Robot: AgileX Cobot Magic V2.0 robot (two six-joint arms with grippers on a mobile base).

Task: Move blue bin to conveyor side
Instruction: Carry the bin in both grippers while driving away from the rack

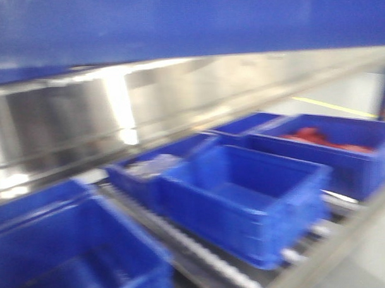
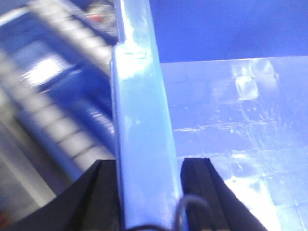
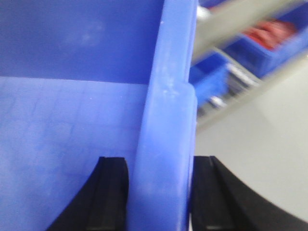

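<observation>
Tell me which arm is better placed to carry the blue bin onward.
Neither alone: the left gripper and right gripper each clamp a rim of the blue bin, so both should likely move it together.

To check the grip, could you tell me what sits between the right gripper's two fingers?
The thick rim of the blue bin fills the gap between the black fingers of the right gripper, as the right wrist view shows.

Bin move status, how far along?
Done: grasp; left gripper and right gripper jaws shut on the bin rim. In hand: carry, bin held high across the blurred front view. Left: setting it down; roller conveyor in view, with small crates on it.
</observation>
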